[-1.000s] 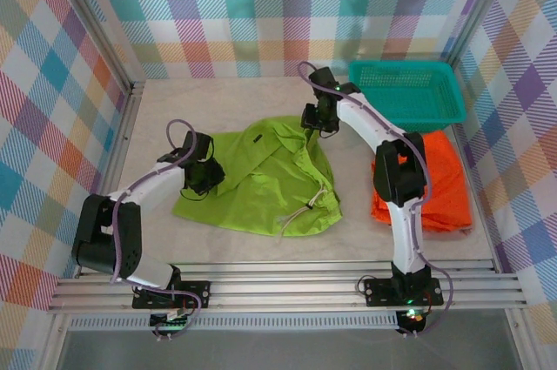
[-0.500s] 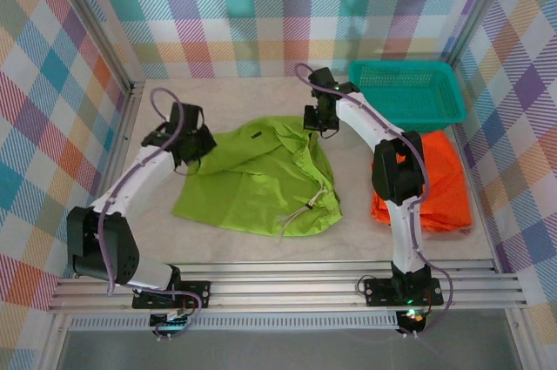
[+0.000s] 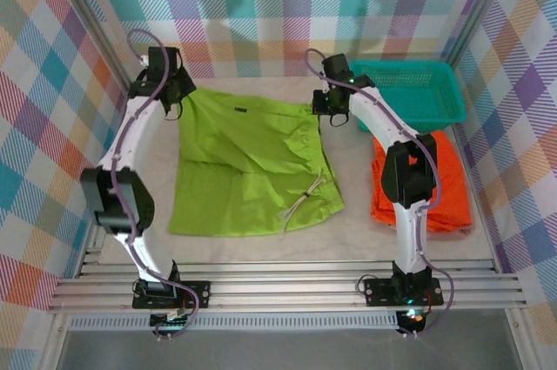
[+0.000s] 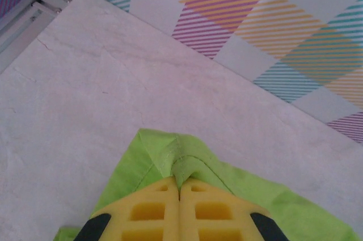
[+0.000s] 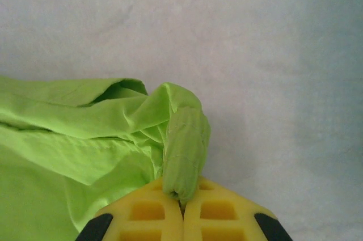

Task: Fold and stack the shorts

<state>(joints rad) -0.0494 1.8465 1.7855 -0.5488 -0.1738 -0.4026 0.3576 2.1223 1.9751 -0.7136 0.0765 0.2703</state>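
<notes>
Pale tabletop [image 3: 261, 252]: my left end effector [image 4: 180, 183] and right end effector [image 5: 182, 187] each pinch a far corner of the lime green fabric shorts [image 3: 248, 165], which lie toward six o'clock, held edge running nine-to-three.

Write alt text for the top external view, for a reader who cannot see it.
Two robot arms hold lime green shorts spread out on a pale table, the left pincer and right pincer each shut on a far corner. At right lie orange shorts, a teal mesh basket behind them.
</notes>
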